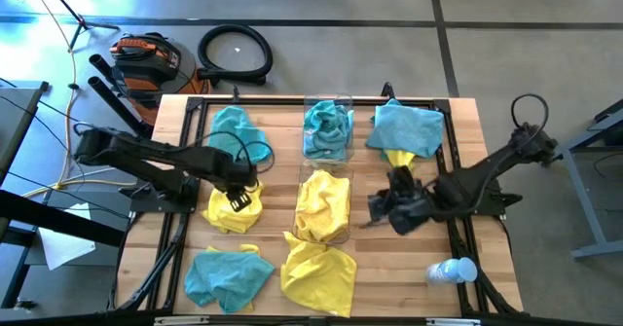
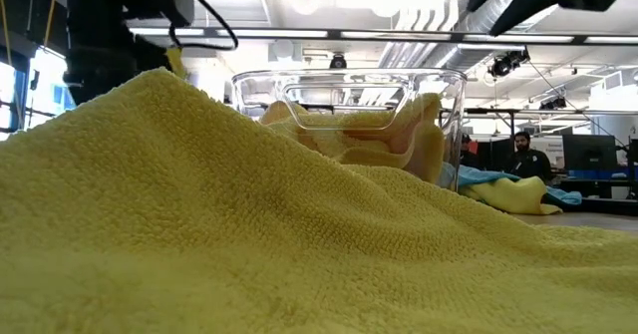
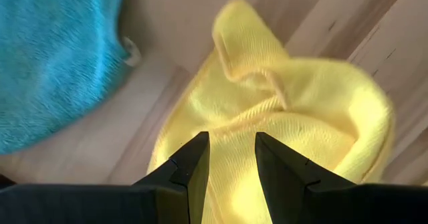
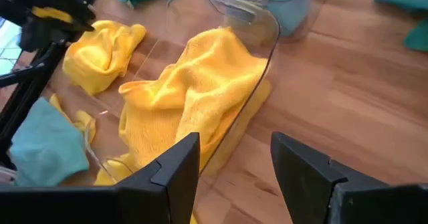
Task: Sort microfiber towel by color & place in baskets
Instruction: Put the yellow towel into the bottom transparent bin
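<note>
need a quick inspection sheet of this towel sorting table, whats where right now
surface: wooden table inside a black frame.
job's things: blue-towel basket at the far centre; yellow-towel basket nearer, holding yellow cloth. Loose: teal towels at far left, far right and near left; yellow towels at left and near centre.
clutter: white bottle lying at the near right.
grippers: left gripper open over the left yellow towel; right gripper open, beside the yellow-towel basket, empty.
cables: black hose coil and cords on the floor.
surroundings: orange tool on the floor; a person in the room behind.
</note>
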You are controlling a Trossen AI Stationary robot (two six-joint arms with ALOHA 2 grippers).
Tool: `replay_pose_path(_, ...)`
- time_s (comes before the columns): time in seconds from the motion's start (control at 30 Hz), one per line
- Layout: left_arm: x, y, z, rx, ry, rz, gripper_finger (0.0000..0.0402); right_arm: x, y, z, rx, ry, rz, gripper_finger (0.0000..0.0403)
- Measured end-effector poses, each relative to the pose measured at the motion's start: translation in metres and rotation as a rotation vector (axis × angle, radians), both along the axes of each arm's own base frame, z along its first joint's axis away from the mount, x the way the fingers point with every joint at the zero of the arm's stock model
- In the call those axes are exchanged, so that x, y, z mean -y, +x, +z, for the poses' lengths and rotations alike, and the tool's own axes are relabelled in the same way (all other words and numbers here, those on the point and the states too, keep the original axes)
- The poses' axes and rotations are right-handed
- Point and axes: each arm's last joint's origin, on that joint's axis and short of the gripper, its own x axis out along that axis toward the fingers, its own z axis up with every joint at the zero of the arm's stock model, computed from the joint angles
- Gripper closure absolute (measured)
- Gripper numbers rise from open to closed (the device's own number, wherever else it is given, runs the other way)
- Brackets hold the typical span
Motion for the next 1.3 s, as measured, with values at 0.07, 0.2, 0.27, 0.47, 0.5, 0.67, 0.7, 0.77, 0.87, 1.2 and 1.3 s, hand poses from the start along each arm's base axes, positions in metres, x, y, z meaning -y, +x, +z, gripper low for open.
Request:
replay_pose_path(0.07, 0.005, 0.004, -0.008, -0.042, 0.003, -0.026, 0.0291, -0.007, -0.005, 0.000, 0.014, -0.045, 0.015, 0.0222)
replay_pose_path(0.2, 0.017, 0.007, -0.031, -0.069, -0.010, -0.027, 0.0291, -0.017, -0.016, 0.000, 0.001, -0.124, 0.059, 0.0222)
replay_pose_path(0.27, 0.023, 0.003, -0.049, -0.064, -0.049, -0.003, 0.0291, -0.020, -0.022, -0.002, -0.025, -0.145, 0.084, 0.0222)
replay_pose_path(0.47, 0.031, -0.005, -0.070, -0.041, -0.087, 0.106, 0.0318, -0.028, -0.037, -0.004, -0.107, -0.196, 0.165, 0.0222)
replay_pose_path(0.5, 0.032, -0.004, -0.068, -0.038, -0.093, 0.125, 0.0336, -0.030, -0.041, -0.005, -0.123, -0.205, 0.181, 0.0222)
replay_pose_path(0.67, 0.037, 0.010, -0.030, 0.059, -0.104, 0.200, 0.0392, -0.040, -0.056, -0.009, -0.176, -0.222, 0.276, 0.0222)
replay_pose_path(0.7, 0.038, 0.015, -0.018, 0.100, -0.095, 0.217, 0.0395, -0.042, -0.060, -0.014, -0.197, -0.223, 0.296, 0.0222)
replay_pose_path(0.77, 0.040, 0.022, 0.004, 0.156, -0.057, 0.229, 0.0399, -0.046, -0.068, -0.025, -0.220, -0.235, 0.323, 0.0222)
replay_pose_path(0.87, 0.045, 0.037, 0.046, 0.292, -0.006, 0.233, 0.0400, -0.051, -0.078, -0.050, -0.237, -0.233, 0.350, 0.0222)
replay_pose_path(1.2, 0.049, 0.075, 0.159, 0.568, 0.170, 0.232, 0.0401, -0.046, -0.094, -0.104, -0.122, -0.145, 0.463, 0.0222)
replay_pose_path(1.3, 0.048, 0.101, 0.172, 0.588, 0.208, 0.195, 0.0401, -0.039, -0.097, -0.112, -0.081, -0.111, 0.458, 0.0222)
